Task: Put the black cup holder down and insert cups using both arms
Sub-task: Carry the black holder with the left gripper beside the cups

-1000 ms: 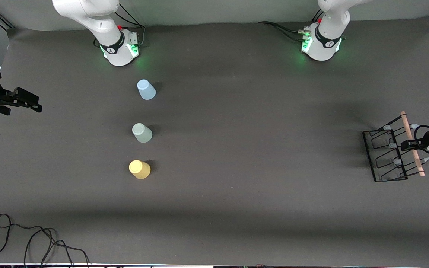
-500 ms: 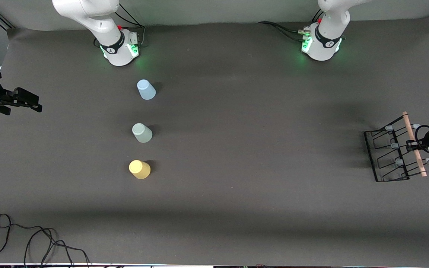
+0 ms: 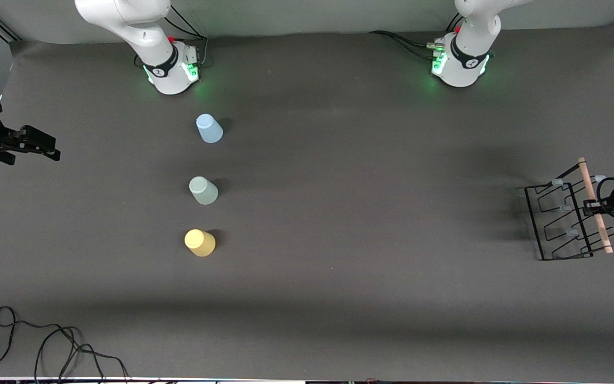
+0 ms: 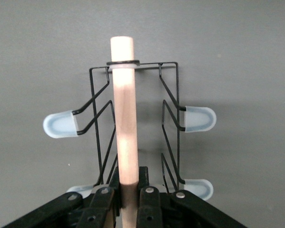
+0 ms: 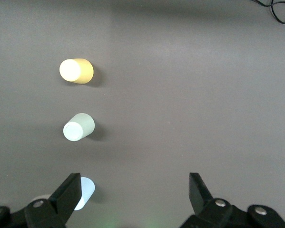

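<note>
Clearly the left gripper clamps the black cup holder by its wooden rod (right edge of the front view); the right gripper waits wide open over the cups.

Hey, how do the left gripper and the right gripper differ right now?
The left gripper is shut on the wooden handle of the black cup holder; the right gripper is open and holds nothing. The left works at its own end of the table; the right waits at the other end, near the cups. Both are black with two fingers.
</note>
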